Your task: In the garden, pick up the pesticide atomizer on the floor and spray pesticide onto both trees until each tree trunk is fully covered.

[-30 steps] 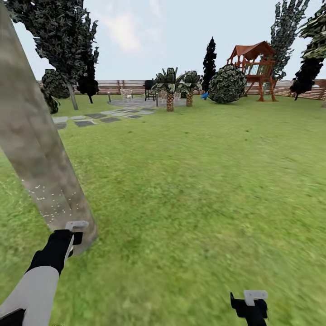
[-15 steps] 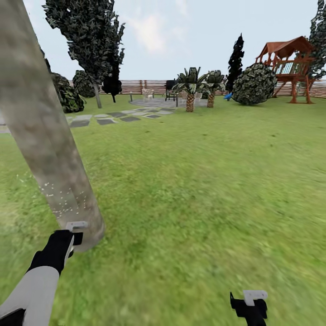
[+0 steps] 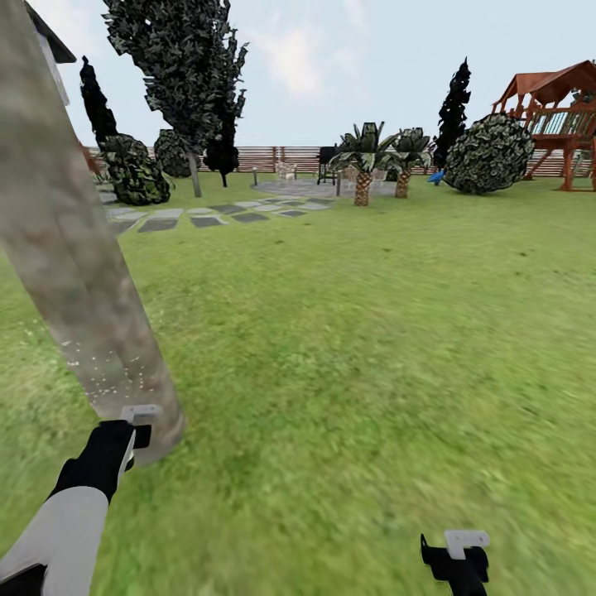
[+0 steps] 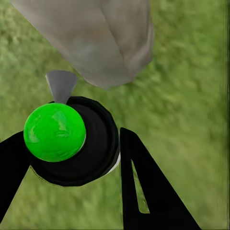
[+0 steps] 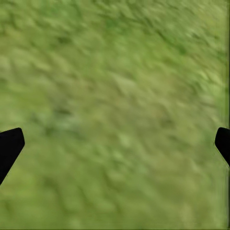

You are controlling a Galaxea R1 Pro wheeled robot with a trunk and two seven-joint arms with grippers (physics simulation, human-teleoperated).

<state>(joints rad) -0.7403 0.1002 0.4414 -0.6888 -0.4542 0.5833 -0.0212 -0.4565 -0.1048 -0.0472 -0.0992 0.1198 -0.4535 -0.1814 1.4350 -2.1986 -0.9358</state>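
One thick tree trunk point(image 3: 79, 273) leans at the left, with white specks point(image 3: 103, 377) low on its bark. The left gripper point(image 4: 72, 158) squeezes the spray bottle point(image 4: 74, 141); its grey nozzle point(image 4: 61, 85) points at the trunk's foot. The right gripper point(image 5: 115, 143) is spread wide over grass point(image 3: 372, 348), holding nothing.

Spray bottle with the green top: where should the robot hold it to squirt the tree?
Grip the spray bottle around its round black body, below the green cap, a finger on each side. That leaves the grey nozzle free to point at the tree trunk. The left gripper holds it that way.
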